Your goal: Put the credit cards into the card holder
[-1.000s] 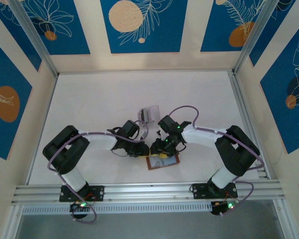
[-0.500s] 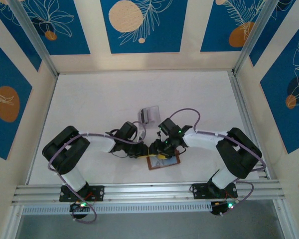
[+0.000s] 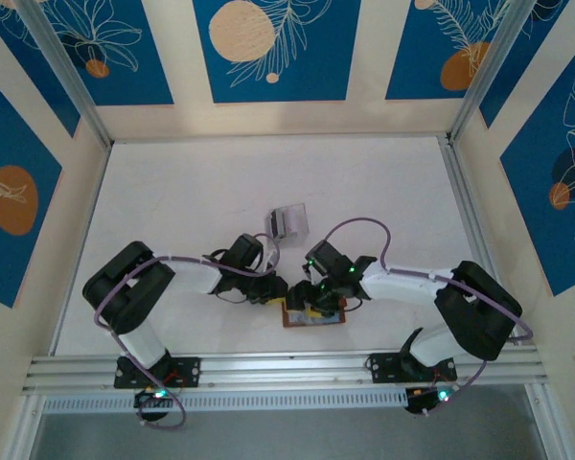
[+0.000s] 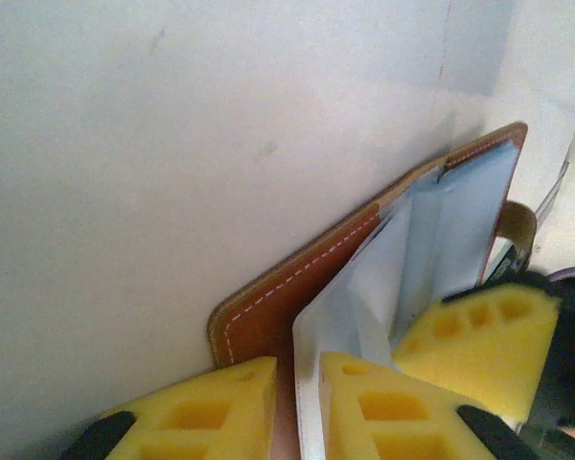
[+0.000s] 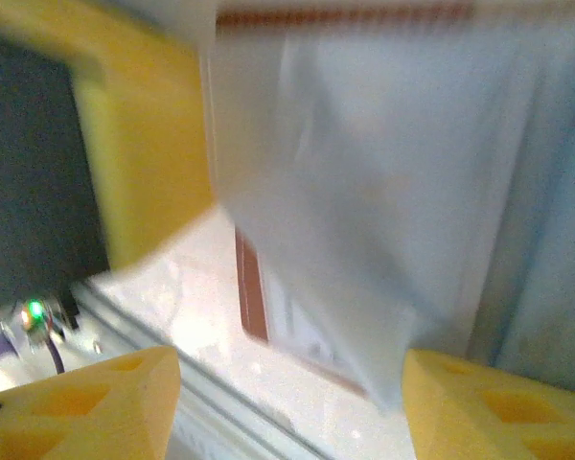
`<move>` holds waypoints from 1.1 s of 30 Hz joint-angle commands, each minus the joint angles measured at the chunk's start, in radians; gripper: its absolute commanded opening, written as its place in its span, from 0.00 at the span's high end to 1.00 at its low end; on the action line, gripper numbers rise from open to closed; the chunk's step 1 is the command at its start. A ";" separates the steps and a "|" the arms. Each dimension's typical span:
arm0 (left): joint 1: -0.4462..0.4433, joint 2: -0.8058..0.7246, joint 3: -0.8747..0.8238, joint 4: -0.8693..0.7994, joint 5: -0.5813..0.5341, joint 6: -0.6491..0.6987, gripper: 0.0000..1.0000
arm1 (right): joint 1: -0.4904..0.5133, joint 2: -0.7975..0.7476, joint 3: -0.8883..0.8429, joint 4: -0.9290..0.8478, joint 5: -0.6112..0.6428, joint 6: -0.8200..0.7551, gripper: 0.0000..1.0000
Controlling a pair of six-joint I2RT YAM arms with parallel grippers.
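The card holder (image 3: 316,316) lies open at the middle of the table's (image 3: 192,211) near edge. My left gripper (image 4: 289,407) is clamped on its brown leather edge, with the pocket lining beside one pad. My right gripper (image 5: 292,369) hangs close over the bluish pockets, fingers spread wide and gripping nothing. A pale grey sheet (image 5: 345,192) there is too blurred to name.

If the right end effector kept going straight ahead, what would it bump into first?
Probably the card holder. Its bluish-grey inner pocket sits right ahead of the open right end effector. The picture is blurry, so how far off it is remains a guess.
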 commanded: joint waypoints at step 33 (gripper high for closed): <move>0.127 -0.095 -0.042 -0.094 0.006 0.025 0.77 | -0.027 0.131 0.210 -0.163 -0.084 -0.271 0.31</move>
